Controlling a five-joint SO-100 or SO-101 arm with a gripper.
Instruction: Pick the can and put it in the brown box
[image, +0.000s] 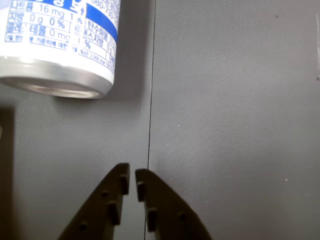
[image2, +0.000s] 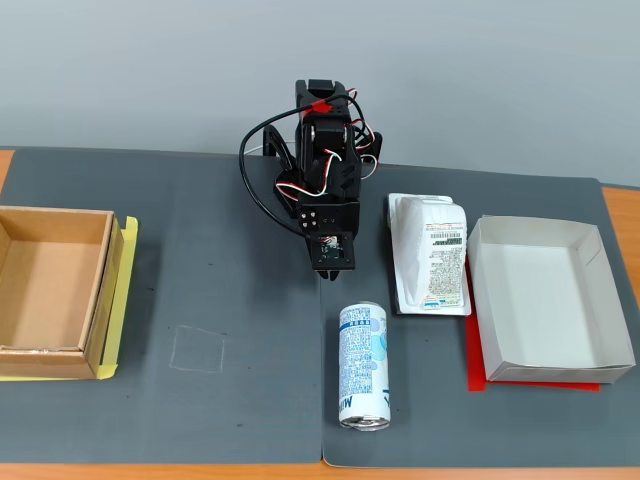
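Claw (image: 132, 176) nearly closed, empty, above the mat (image: 225, 125); can (image2: 363, 366) lies apart.

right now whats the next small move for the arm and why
Probably open the gripper and reach forward toward the can: the jaws are nearly closed on nothing, and the can lies on its side on the mat, ahead and untouched, far from the brown box.
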